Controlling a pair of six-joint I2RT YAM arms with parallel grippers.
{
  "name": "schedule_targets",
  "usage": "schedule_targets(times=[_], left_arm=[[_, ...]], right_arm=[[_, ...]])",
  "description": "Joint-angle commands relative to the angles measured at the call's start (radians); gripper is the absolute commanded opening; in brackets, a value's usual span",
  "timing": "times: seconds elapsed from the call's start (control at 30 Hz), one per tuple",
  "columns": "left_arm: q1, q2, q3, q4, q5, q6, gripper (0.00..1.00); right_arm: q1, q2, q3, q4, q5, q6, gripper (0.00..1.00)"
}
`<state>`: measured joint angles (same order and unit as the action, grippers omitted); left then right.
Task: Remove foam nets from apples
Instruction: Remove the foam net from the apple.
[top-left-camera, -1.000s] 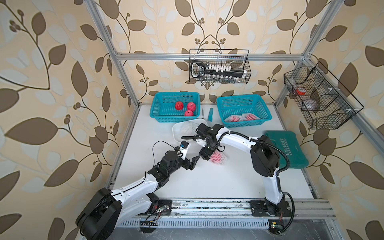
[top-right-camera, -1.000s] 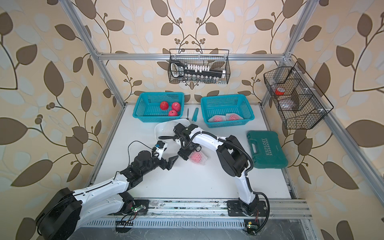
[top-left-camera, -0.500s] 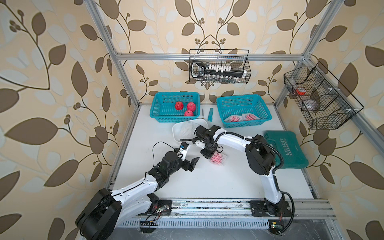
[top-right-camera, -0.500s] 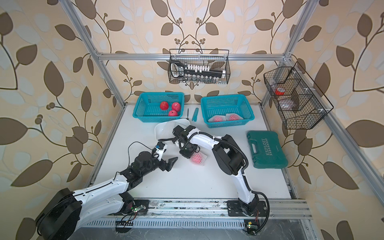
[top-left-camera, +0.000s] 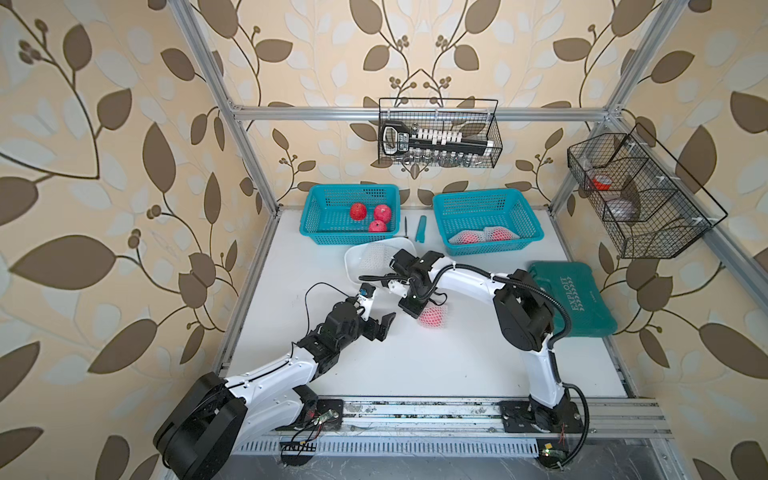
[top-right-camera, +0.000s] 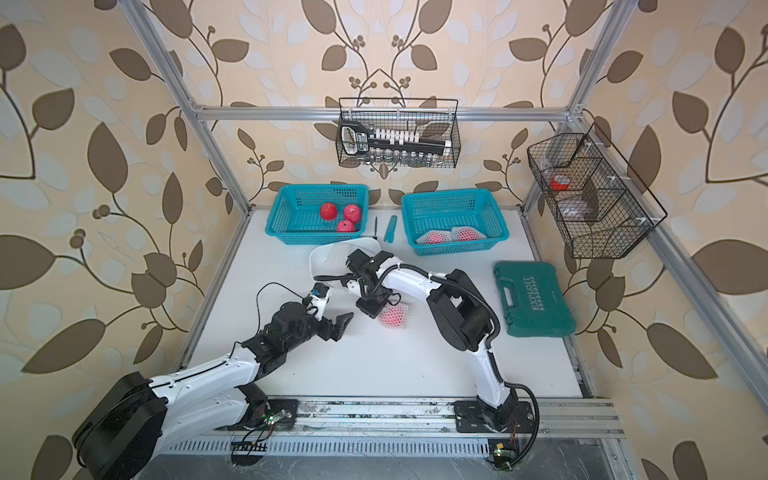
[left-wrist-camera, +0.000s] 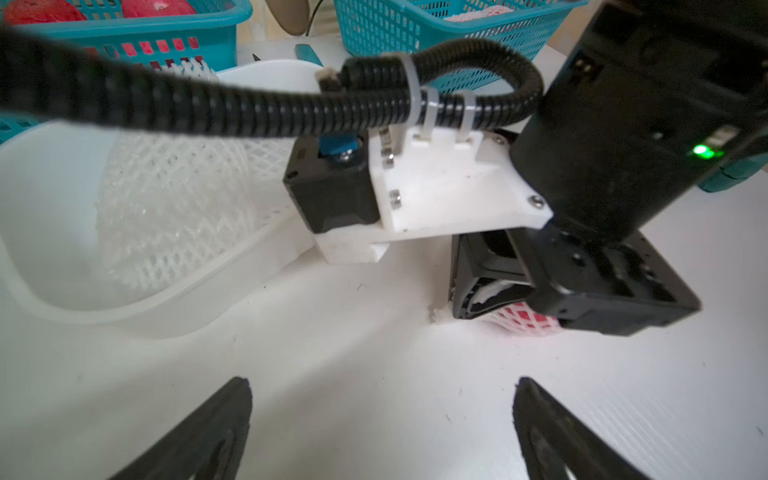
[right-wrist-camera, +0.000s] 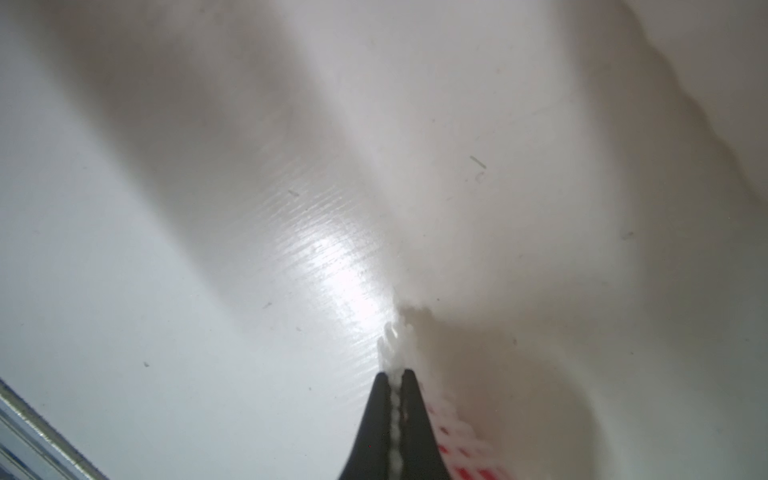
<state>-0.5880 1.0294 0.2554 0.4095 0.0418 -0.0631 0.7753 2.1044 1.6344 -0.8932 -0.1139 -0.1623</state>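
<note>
Snapped together since a second ago, right end effector (right-wrist-camera: 392, 372) pinches the white diamond-mesh foam net (top-left-camera: 443, 309) around a red apple (top-left-camera: 430, 318) at bench (top-left-camera: 415, 365) centre, while left end effector (left-wrist-camera: 382, 381) gapes apart.

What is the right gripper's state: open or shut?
Shut on the net: in the right wrist view the right gripper pinches a white strip of it.

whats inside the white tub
Only empty white foam nets show, piled in the tub. The right arm covers one corner in both top views, so what lies there is unseen.
</note>
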Motion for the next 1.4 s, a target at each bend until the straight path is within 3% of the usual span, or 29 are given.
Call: schedule_targets(times=[0.0,0.2,0.4,0.6,0.87,1.17,1.37], left_arm=[[0.004,0.011,0.046,-0.01,-0.032,-0.015,0.99],[0.003,0.021,0.073,-0.038,-0.069,-0.011,0.99],[0.004,0.031,0.086,-0.017,-0.096,0.004,0.99],[0.004,0.105,0.126,-0.005,-0.079,0.015,0.99],[0.004,0.161,0.165,0.009,-0.077,0.026,0.99],[0.004,0.186,0.195,0.0,-0.074,0.043,0.99],[0.004,0.134,0.216,-0.005,-0.109,0.035,0.99]], right_arm=[[-0.009,-0.073,-0.043,0.054,-0.068,-0.017,0.0],[-0.061,-0.184,-0.146,0.202,-0.236,0.003,0.0],[-0.193,-0.415,-0.518,0.864,-0.539,0.205,0.0],[-0.194,-0.469,-0.779,1.437,-0.51,0.296,0.0],[-0.2,-0.405,-0.922,1.767,-0.483,0.307,0.0],[-0.206,-0.452,-0.9,1.656,-0.468,0.288,0.0],[-0.229,-0.485,-0.777,1.506,-0.489,0.348,0.0]])
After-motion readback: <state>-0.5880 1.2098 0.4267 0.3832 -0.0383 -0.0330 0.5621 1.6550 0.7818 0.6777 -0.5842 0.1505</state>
